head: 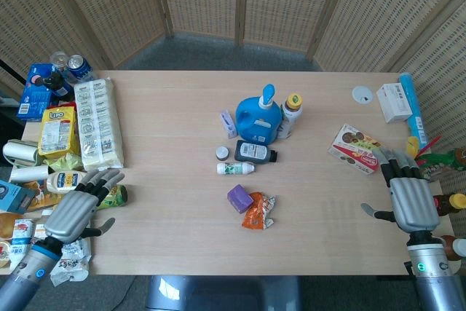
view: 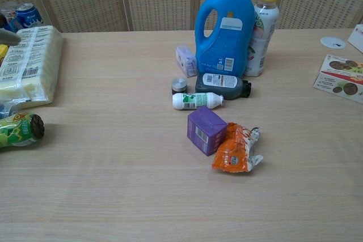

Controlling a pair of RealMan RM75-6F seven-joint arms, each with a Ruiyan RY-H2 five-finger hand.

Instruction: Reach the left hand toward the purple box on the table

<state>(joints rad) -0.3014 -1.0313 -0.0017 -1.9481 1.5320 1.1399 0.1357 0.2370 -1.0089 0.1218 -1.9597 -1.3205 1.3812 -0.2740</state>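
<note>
lying mid-table, purple box long axis diagonal, touching orange packet; left robot hand open, empty, well apart.

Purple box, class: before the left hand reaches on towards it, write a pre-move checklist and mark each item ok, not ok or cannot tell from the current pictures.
1. Purple box in plain view on the table: ok.
2. Left hand holds nothing, fingers apart: ok.
3. Tabletop between the left hand and the box is bare: ok.
4. Box stands apart from its neighbours: not ok, the orange snack packet lies against it.
5. Right hand is away from the path, at the far table edge: ok.
6. Left hand clears the green bottle beside it: cannot tell.
</note>
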